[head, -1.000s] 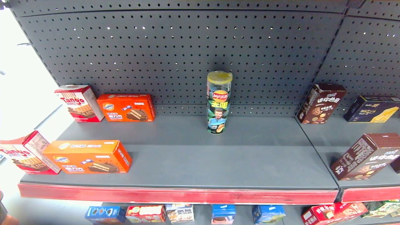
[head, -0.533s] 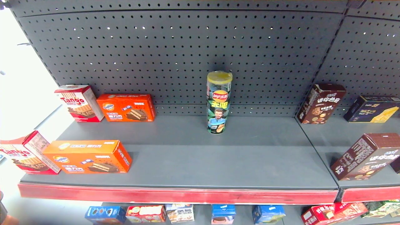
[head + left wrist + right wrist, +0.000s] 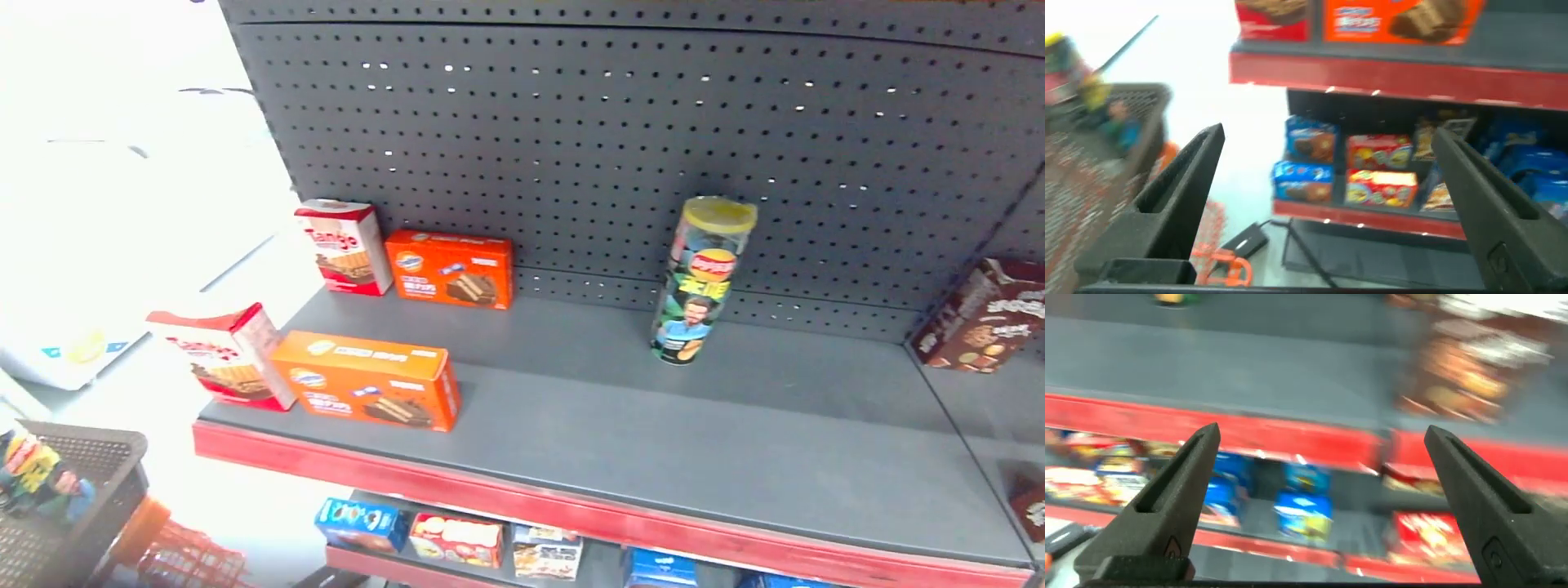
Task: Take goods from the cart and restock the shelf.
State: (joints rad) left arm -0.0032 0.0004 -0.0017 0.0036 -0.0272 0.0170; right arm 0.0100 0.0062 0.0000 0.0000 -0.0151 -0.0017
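Observation:
A tall chip can [image 3: 702,278] with a yellow lid stands upright at the back of the grey shelf [image 3: 653,441]. At the lower left of the head view is the dark mesh cart basket [image 3: 57,531], with a colourful can [image 3: 33,478] standing in it. My left gripper [image 3: 1331,204] is open and holds nothing. It hangs low in front of the lower shelf, and the cart basket [image 3: 1094,163] is beside it. My right gripper [image 3: 1327,498] is also open and holds nothing. It faces the shelf's red front edge [image 3: 1208,416].
Two orange boxes [image 3: 367,380] [image 3: 451,268] and two red-and-white wafer boxes [image 3: 224,355] [image 3: 343,245] stand at the shelf's left end. A brown box [image 3: 980,318] stands on the neighbouring shelf to the right. Small boxes [image 3: 457,539] line the lower shelf. Bare shelf lies around the can.
The whole head view has swung to the left, so the camera has moved. The cart basket has come into view at the lower left. The goods on the shelf have not moved.

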